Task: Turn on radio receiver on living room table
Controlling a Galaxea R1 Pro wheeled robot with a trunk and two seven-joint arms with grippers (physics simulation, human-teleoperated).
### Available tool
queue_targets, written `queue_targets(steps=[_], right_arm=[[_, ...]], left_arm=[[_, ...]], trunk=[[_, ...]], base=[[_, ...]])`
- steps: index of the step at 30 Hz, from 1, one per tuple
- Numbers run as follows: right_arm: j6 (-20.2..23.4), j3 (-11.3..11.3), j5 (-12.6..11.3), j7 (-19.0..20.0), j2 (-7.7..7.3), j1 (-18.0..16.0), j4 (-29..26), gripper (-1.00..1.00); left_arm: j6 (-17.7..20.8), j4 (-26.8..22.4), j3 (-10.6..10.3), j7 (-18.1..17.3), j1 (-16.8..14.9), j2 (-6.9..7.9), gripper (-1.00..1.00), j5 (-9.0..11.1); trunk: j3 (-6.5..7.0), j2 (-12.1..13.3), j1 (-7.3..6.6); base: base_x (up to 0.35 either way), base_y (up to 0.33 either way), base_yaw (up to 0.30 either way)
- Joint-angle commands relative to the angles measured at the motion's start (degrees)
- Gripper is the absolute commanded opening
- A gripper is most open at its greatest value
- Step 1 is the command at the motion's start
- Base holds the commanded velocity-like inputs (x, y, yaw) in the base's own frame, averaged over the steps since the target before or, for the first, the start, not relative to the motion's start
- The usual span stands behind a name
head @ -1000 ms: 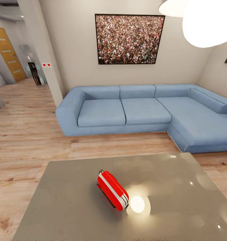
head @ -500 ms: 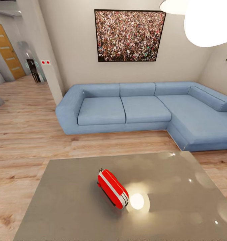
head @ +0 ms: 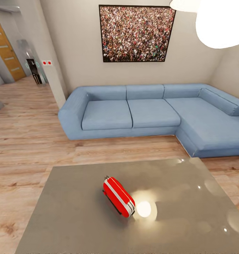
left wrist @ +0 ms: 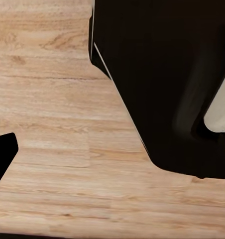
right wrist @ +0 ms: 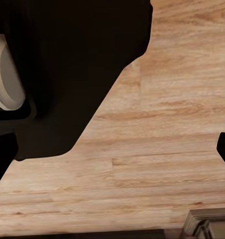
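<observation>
Red radio receiver (head: 118, 196) rests on the table (head: 190, 197).

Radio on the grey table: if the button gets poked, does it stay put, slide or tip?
The radio receiver looks like a rigid shell, so it should not flex. It stands on a narrow edge, so a sideways poke on its broad red face could likely tip it. The table top is glossy, with lamp glare beside the radio, so sliding seems plausible.
</observation>
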Motion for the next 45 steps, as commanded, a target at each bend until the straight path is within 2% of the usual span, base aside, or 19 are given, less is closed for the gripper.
queue_targets(steps=[1, 45], right_arm=[[0.0, 0.0, 0.0, 0.0, 0.00, 0.0, 0.0, 1.00], [0.0, 0.0, 0.0, 0.0, -0.07, 0.0, 0.0, 1.00]], left_arm=[[0.0, 0.0, 0.0, 0.0, 0.0, 0.00, 1.00, 0.0], [0.0, 0.0, 0.0, 0.0, 0.0, 0.00, 1.00, 0.1]], trunk=[[0.09, 0.4, -0.23], [-3.74, 0.8, -0.45]], base=[[0.000, 0.000, 0.000], [0.000, 0.000, 0.000]])
